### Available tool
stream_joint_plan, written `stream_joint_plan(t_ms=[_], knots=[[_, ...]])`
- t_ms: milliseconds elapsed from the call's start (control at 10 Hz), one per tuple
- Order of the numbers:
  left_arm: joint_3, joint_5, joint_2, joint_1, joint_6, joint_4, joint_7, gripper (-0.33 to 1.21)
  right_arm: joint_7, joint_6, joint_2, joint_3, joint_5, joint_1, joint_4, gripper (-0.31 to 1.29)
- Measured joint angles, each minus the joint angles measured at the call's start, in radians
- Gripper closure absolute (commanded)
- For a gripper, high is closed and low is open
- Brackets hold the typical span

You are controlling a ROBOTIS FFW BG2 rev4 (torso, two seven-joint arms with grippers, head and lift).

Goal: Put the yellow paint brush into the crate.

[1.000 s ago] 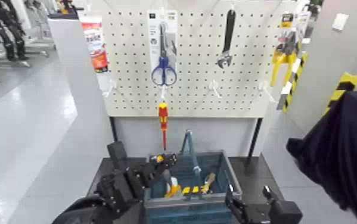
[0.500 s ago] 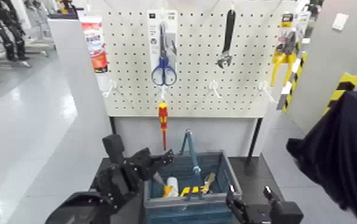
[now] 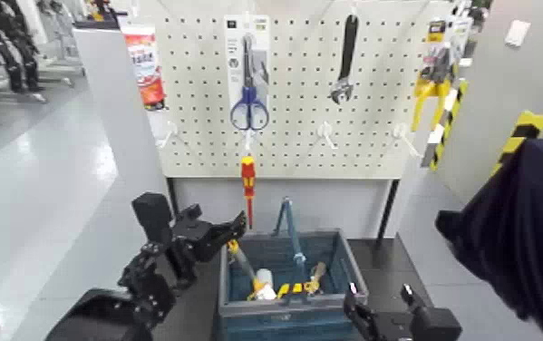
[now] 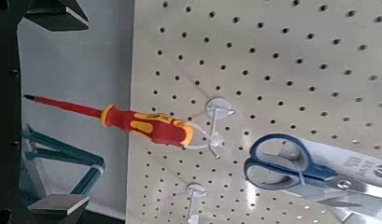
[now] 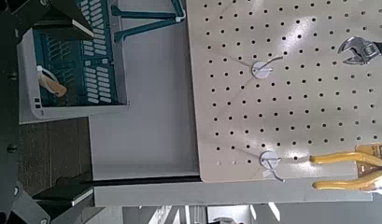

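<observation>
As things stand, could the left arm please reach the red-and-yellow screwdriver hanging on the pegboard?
Probably yes: the left claw is open, raised beside the dark blue-grey slotted crate, and the red-and-yellow screwdriver hangs just above it with nothing between them.

Against the cream pegboard [image 3: 302, 91] (dotted all over with small dark holes) hang blue-handled scissors [image 3: 249, 86], a black wrench [image 3: 345, 59], yellow-handled pliers [image 3: 431, 82] and, below the scissors, a red-and-yellow screwdriver [image 3: 248, 186]. Beneath the pegboard, the crate [image 3: 324, 308] is dark blue-grey with a blue handle; the brush [image 3: 249, 275] inside it shows yellow and grey.
</observation>
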Motion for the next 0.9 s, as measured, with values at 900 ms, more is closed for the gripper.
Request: stream_joint_plan(t_ms=[900], knots=[[0.121, -0.234, -0.051, 0.358, -0.068, -0.213, 0.192, 0.02, 0.0, -0.007, 0.004, -0.016, 0.001, 0.017, -0.01, 0.14]])
